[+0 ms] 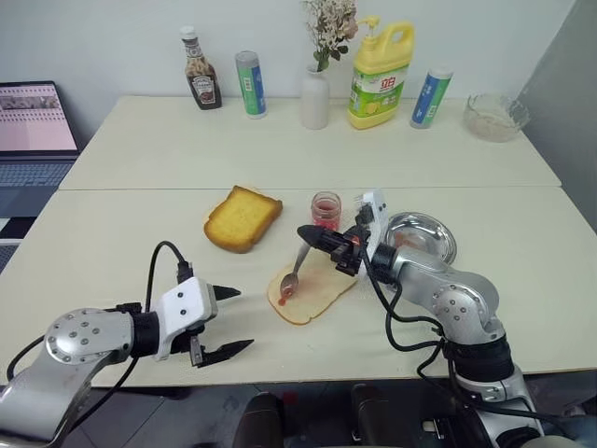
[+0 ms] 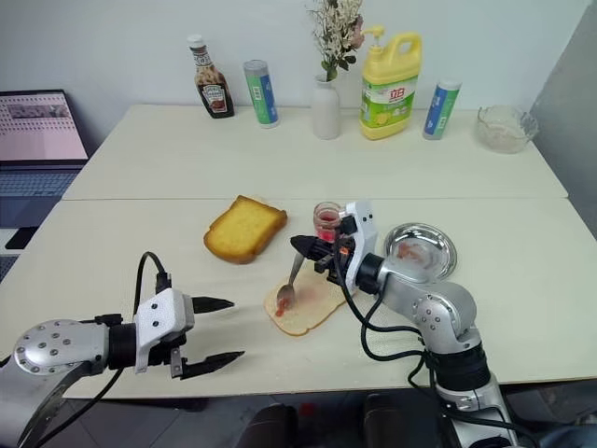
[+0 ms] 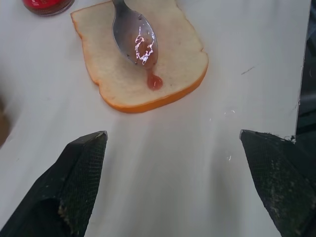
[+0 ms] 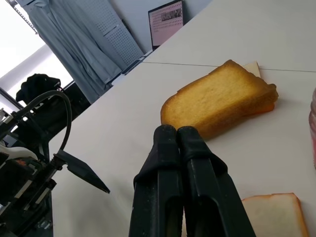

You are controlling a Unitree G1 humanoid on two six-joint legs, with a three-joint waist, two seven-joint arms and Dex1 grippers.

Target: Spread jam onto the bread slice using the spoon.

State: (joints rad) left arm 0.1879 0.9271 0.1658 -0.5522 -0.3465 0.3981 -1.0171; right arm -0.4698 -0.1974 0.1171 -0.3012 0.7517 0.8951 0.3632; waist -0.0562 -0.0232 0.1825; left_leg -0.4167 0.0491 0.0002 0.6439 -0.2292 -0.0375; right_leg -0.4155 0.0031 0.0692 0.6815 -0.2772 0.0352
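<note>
Our right gripper (image 1: 312,234) pinches the spoon (image 1: 291,275) over the bread slice (image 1: 311,291), left gripper (image 1: 224,322) open, so we risk tearing it if pressed hard

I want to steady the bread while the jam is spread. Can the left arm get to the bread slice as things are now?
Probably yes. The left gripper is open, and bare table lies between it and the bread slice. The spoon, held by the right gripper, covers part of the slice's left side only.
</note>
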